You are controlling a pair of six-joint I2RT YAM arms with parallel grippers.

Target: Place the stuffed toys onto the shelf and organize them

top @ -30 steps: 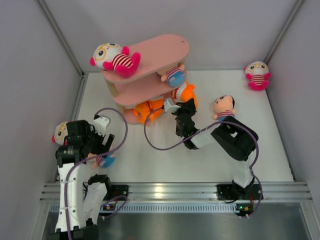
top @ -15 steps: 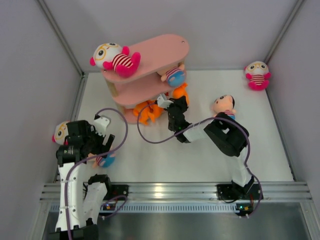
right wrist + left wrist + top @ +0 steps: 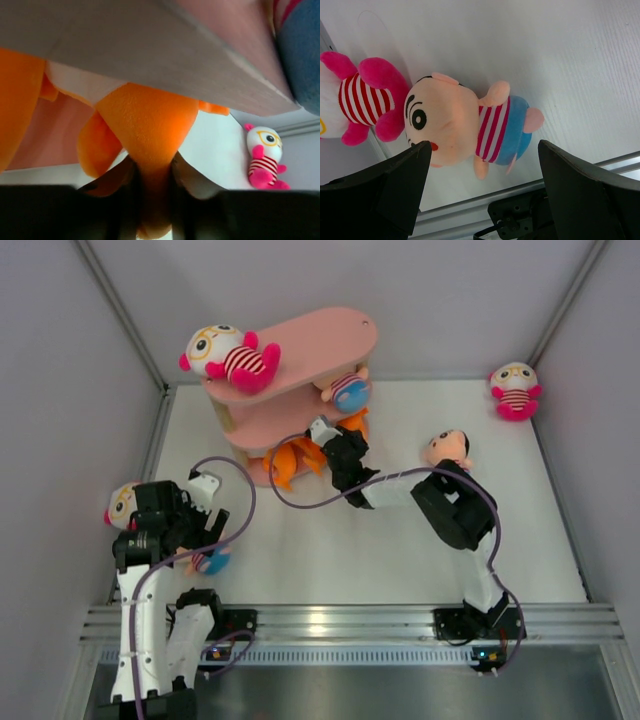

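Note:
The pink shelf (image 3: 300,350) carries a white-headed doll (image 3: 228,358) on its top board and a peach-headed doll (image 3: 347,392) on the middle board. My right gripper (image 3: 325,435) reaches under the shelf edge, shut on an orange shark (image 3: 150,125) by a narrow fold of plush. Another orange shark (image 3: 285,462) lies at the bottom tier beside it. My left gripper (image 3: 482,150) hangs open above a peach-headed doll with a blue bottom (image 3: 465,125). That doll lies on the table next to a white-headed doll (image 3: 365,97).
Another peach-headed doll (image 3: 447,450) lies on the table right of the shelf, by the right arm's elbow. A white-headed doll (image 3: 515,390) sits in the far right corner. Grey walls close in both sides; a metal rail (image 3: 350,620) runs along the near edge.
My right gripper has carried the orange shark left and farther in, under the shelf's lower boards. The left arm and its dolls have not moved.

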